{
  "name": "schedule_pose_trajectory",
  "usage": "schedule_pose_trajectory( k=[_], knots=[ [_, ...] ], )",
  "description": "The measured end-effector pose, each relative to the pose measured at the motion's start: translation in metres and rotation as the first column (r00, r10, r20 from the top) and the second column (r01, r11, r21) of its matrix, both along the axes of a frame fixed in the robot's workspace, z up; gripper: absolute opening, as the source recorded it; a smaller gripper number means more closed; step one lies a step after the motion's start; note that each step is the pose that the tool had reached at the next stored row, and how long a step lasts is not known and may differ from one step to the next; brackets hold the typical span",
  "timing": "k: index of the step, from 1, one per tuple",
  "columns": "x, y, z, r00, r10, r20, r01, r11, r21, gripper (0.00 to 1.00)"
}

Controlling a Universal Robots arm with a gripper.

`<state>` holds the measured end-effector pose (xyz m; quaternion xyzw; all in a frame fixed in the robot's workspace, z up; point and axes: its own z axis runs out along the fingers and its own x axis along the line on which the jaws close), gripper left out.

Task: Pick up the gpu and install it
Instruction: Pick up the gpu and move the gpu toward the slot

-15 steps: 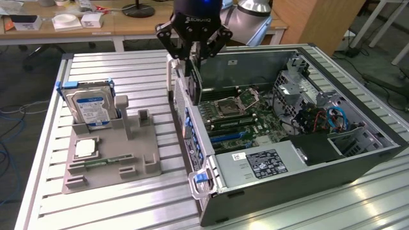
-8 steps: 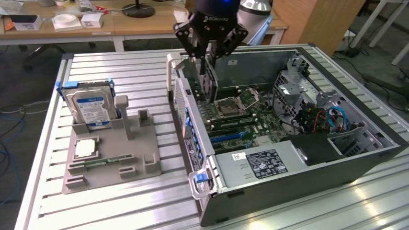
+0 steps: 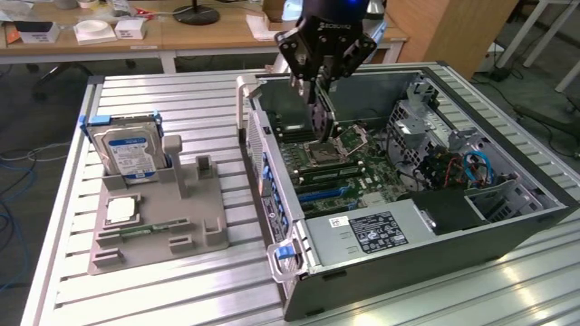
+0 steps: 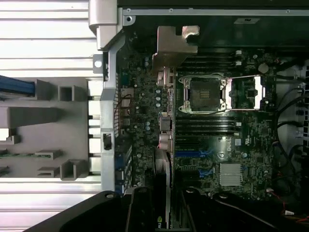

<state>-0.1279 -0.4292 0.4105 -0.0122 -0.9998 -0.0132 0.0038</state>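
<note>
Ribbed metal worktop (image 3: pixel 172 102), silvery; glare streaks on slats at its near corner toward exterior view's right. Behind worktop: long wooden desk (image 3: pixel 213 37) on white frame, carrying white boxes (image 3: pixel 95 30) and black round base (image 3: pixel 197 13). Beside desk, behind worktop's far corner: wooden cabinet (image 3: pixel 453 30). White table legs (image 3: pixel 544 30) beyond cabinet. Grey floor (image 3: pixel 553 115) past worktop on exterior view's right, black cables (image 3: pixel 521 102) trailing. Past worktop's opposite side: blue cable (image 3: pixel 16 159) on floor.
</note>
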Motion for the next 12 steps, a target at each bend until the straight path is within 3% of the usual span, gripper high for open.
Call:
schedule_pose_trajectory(
  k=[12],
  knots=[
    [0.051,0.0000,0.0010,1.0000,0.000,0.0067,0.000,1.0000,0.0000,0.26]
  ],
)
